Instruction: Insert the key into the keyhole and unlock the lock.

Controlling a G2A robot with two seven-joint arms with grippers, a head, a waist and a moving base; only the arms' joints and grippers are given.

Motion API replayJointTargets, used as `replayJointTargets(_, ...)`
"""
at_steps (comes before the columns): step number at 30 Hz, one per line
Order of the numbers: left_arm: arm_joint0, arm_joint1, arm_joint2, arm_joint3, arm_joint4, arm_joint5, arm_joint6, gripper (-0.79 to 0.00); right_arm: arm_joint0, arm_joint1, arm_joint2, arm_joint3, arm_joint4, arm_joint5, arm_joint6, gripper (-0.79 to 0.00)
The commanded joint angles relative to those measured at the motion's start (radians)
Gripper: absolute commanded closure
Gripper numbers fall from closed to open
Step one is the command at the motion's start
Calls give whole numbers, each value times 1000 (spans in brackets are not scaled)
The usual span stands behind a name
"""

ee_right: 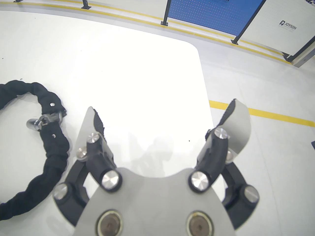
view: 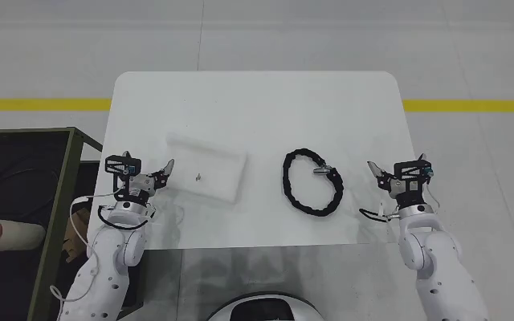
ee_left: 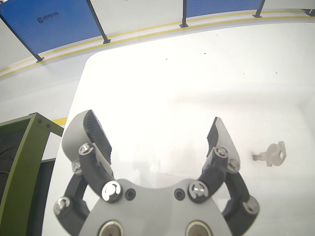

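A small pale key lies on a white foam pad left of the table's middle; in the left wrist view the key is beside my left gripper, apart from it. That left gripper hovers open near the front left edge with nothing between its fingers. The black sleeved chain lock forms a closed loop right of centre, joined by its metal lock piece. In the right wrist view the chain and lock piece lie beside my open, empty right gripper. The right gripper is at the front right edge.
A dark green cart stands against the table's left side, seen as a green frame in the left wrist view. Bare white tabletop spreads across the far half. Blue and white panels stand beyond the floor.
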Motion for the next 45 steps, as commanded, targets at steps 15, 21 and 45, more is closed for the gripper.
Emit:
replayJointTargets(15, -45, 8, -66, -255, -166, -76, -436, -785, 0, 0, 0, 0, 0, 0, 0, -785)
replayJointTargets(21, -174, 23, -115, -472, -446, -30, -1097, -785, 0, 0, 0, 0, 0, 0, 0, -785)
replayJointTargets(45, -786, 211, 440, 33, -700, 183, -1536, -329, 0, 0, 0, 0, 0, 0, 0, -785)
